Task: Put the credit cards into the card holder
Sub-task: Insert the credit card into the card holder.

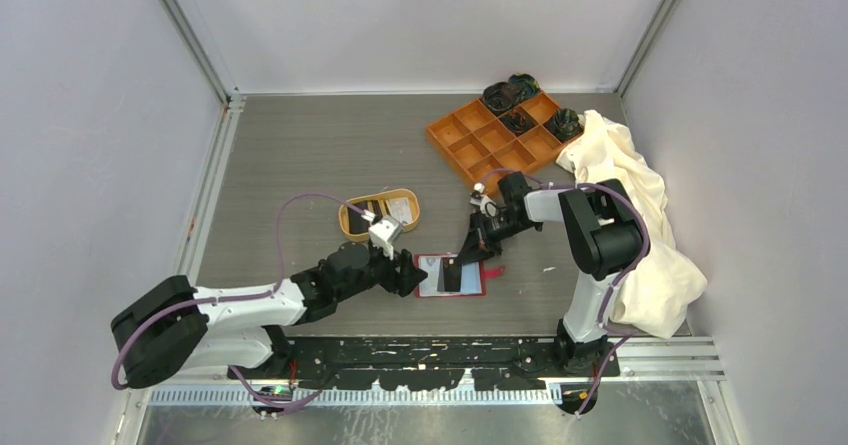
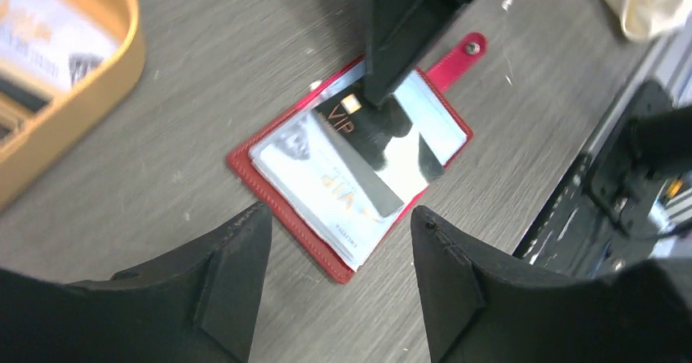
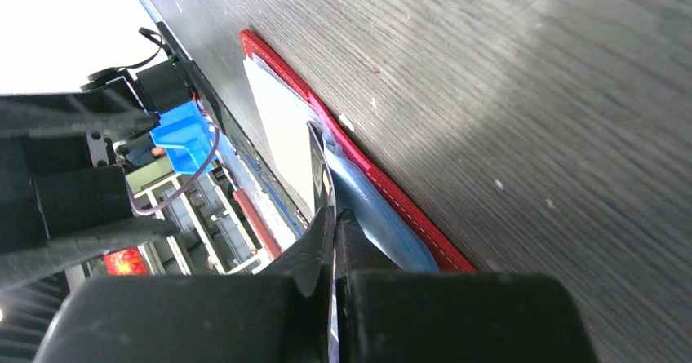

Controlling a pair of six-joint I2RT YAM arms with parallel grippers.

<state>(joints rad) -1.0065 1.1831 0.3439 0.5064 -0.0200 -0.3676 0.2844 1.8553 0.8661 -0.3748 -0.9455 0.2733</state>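
On open card holder (image 1: 433,283) — black card (image 2: 359,147) edge-down

Glossy black card (image 2: 363,155), red leathery card holder (image 2: 281,204)

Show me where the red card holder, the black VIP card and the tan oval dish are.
red card holder (image 2: 294,214), left wrist view, its near red edge.
black VIP card (image 2: 363,151), left wrist view, middle of its black face.
tan oval dish (image 2: 90,110), left wrist view, its outer wall.

card holder (image 1: 433,277) nearest, dish (image 1: 344,221) behind – tray (image 1: 468,117) far right
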